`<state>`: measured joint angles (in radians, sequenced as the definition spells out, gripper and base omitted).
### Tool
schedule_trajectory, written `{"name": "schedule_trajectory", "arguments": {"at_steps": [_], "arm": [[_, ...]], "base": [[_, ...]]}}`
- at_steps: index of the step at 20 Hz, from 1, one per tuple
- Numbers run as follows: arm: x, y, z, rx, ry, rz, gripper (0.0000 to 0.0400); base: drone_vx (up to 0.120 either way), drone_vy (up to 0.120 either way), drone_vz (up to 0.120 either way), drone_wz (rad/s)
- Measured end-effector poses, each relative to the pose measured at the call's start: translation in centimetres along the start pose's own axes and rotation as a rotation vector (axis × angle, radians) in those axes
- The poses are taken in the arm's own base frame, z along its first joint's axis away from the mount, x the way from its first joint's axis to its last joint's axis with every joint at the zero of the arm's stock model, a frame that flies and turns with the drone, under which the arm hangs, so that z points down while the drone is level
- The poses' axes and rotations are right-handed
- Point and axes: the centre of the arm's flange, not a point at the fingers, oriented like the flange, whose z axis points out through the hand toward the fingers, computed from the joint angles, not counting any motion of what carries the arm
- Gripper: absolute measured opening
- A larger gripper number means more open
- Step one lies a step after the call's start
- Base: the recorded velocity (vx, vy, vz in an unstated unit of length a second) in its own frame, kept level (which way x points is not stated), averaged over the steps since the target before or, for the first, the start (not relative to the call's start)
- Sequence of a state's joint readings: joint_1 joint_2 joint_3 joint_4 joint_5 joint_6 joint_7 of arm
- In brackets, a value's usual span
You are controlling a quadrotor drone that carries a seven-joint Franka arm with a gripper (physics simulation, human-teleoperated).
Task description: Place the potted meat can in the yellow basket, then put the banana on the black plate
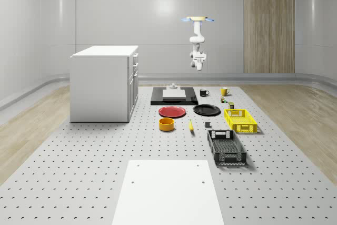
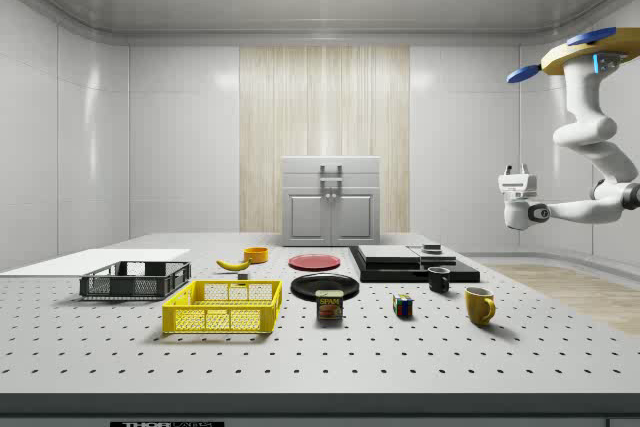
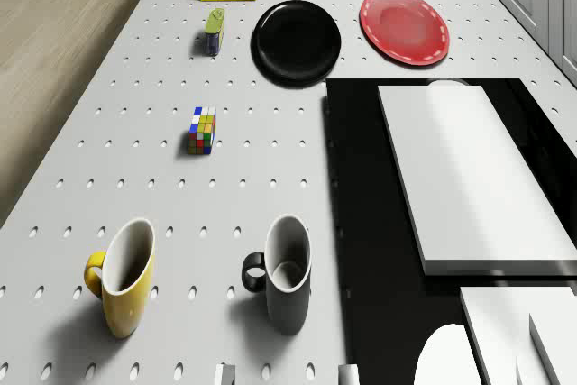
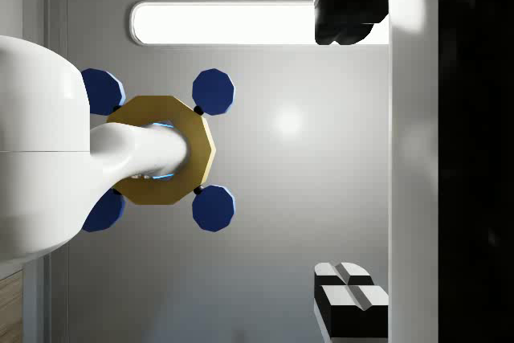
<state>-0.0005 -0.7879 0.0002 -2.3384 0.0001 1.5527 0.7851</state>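
You have both steps left: the potted meat can stands outside the yellow basket, the banana lies off the black plate, and the drone hovers high with its end effector in a state I cannot tell.

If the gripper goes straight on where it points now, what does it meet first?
Probably the ceiling: the open gripper points up, just beside the drone, though depth is unclear.

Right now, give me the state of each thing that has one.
Yellow basket: empty.
Black plate: empty.
Potted meat can: upright on table, outside basket.
Banana: on table, off plate.
Cabinet: doors shut.
Drone: hovering over table's far end.
Gripper: open, empty.
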Motion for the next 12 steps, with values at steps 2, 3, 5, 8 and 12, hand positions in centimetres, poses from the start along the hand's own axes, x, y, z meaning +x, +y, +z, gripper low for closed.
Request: {"name": "schedule_trajectory", "arguments": {"at_steps": [2, 3, 5, 8, 12], "arm": [[-0.2, 0.2, -1.5, 0.001, 0.001, 0.000, 0.0400], [-0.2, 0.2, -2.3, 0.002, 0.002, 0.000, 0.0400], [-0.3, 0.3, -3.7, 0.003, 0.003, 0.000, 0.0400], [-0.2, 0.2, -5.6, 0.004, 0.004, 0.000, 0.0400], [-0.1, 0.1, -7.5, 0.007, 0.007, 0.000, 0.0400]], "base": [[0.000, 0.000, 0.000, 0.000], [0.000, 0.000, 0.000, 0.000], [0.000, 0.120, 0.000, 0.000], [0.000, 0.120, 0.000, 0.000], [0.000, 0.120, 0.000, 0.000]]}}
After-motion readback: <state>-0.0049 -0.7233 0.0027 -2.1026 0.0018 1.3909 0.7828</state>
